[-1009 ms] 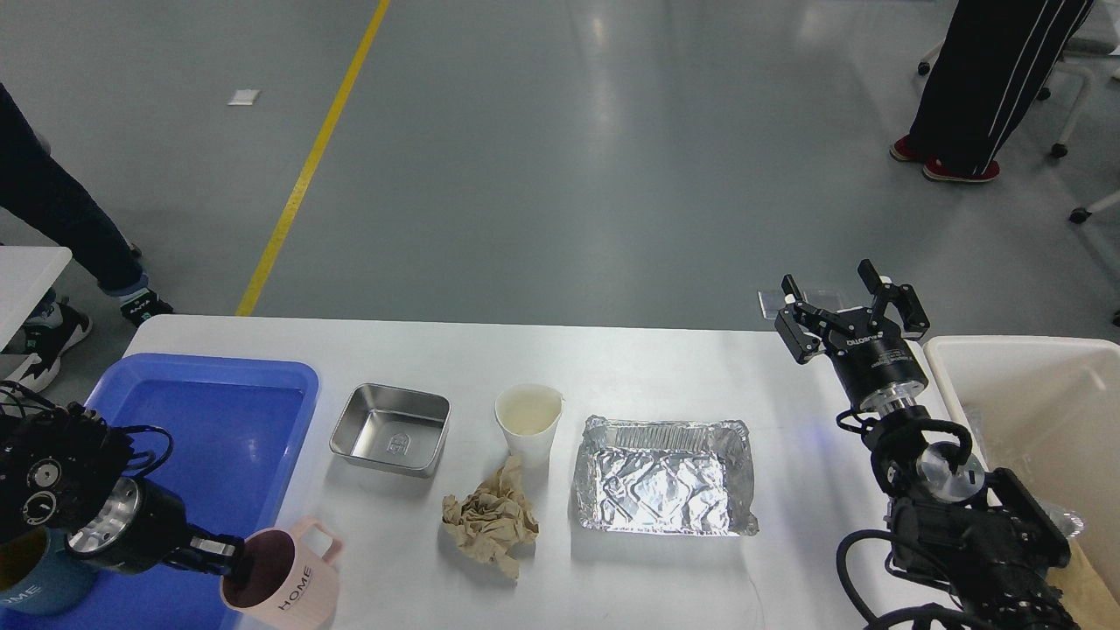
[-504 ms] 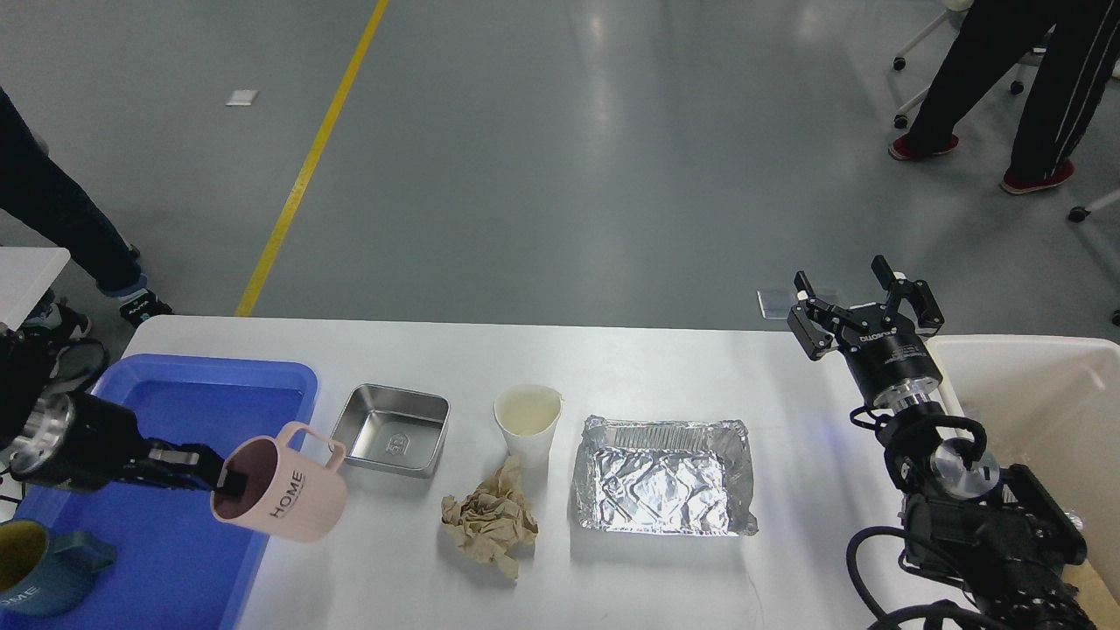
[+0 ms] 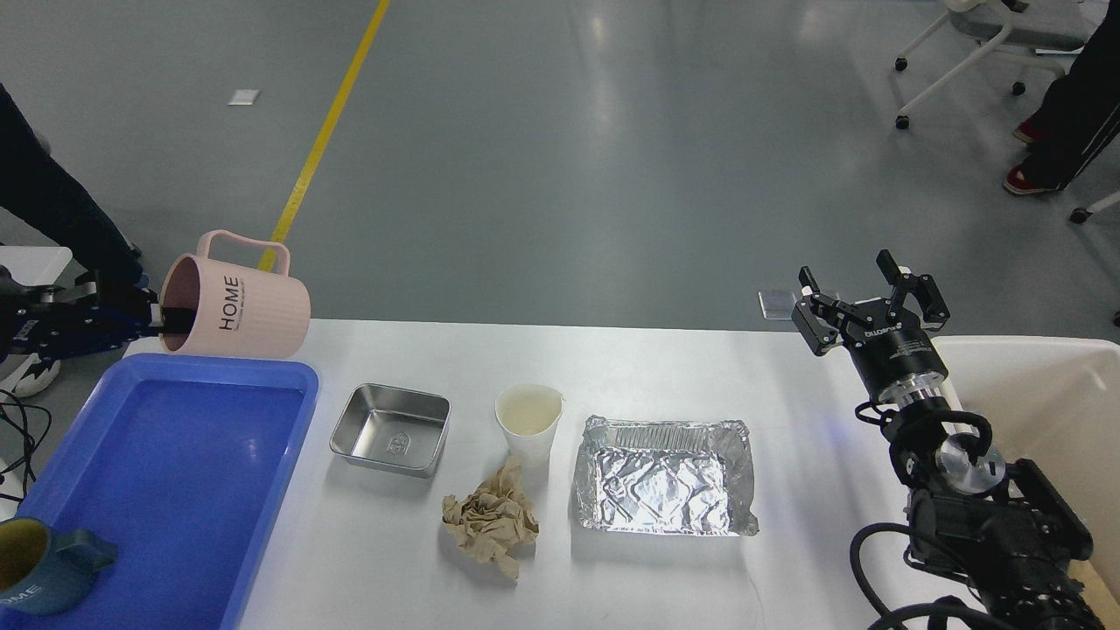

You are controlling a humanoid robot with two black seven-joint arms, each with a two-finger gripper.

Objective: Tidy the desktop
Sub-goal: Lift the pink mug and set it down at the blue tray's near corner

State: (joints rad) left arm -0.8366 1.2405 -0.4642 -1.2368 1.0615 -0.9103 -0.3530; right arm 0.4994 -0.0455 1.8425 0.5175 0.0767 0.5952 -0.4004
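The white desktop (image 3: 612,359) holds a steel square dish (image 3: 390,430), a white paper cup (image 3: 528,421), a crumpled brown paper wad (image 3: 490,520) and a foil tray (image 3: 662,475). My left gripper (image 3: 164,317) is shut on the rim of a pink "HOME" mug (image 3: 236,297), holding it on its side high above the far end of the blue tray (image 3: 166,464). My right gripper (image 3: 871,284) is open and empty above the desktop's far right corner, beside the cream-white bin (image 3: 1032,394).
A dark blue mug (image 3: 39,564) lies at the near left corner of the blue tray. People's legs and an office chair (image 3: 989,52) stand on the grey floor beyond the desk. A yellow floor line (image 3: 324,140) runs at the far left.
My left gripper has lifted the pink mug from the desktop's near left edge up and back, over the far end of the blue tray. The right gripper rose slightly. A person moved right.
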